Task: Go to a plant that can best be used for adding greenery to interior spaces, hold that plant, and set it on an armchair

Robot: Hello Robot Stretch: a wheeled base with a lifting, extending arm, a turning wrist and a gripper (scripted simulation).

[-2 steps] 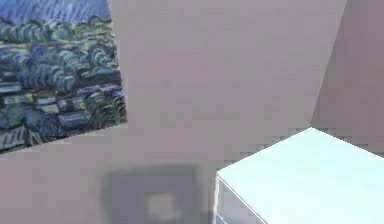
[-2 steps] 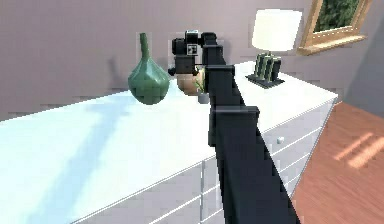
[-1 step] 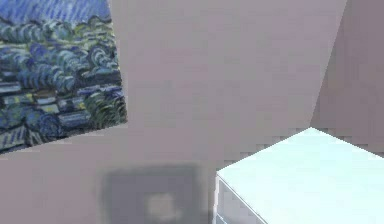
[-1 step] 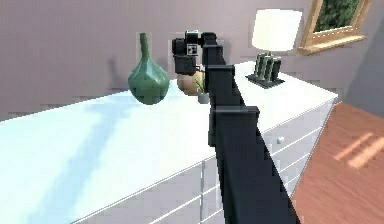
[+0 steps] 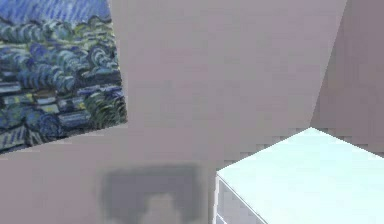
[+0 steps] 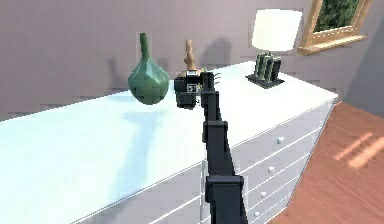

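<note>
Our gripper (image 6: 187,89) is near a slim brown shape (image 6: 188,52) on the white dresser (image 6: 80,140) — perhaps the plant; whether it holds anything, we cannot tell. A swing could topple the teal bulbous vase (image 6: 148,75).

Standing here, I can read no word, number or sign anywhere. The white square (image 6: 200,90) at the far end of the arm (image 6: 222,150) bears black marks, but these are blocky patterns, not letters. The swirling blue painting (image 5: 60,75) on the wall shows no legible signature.
</note>
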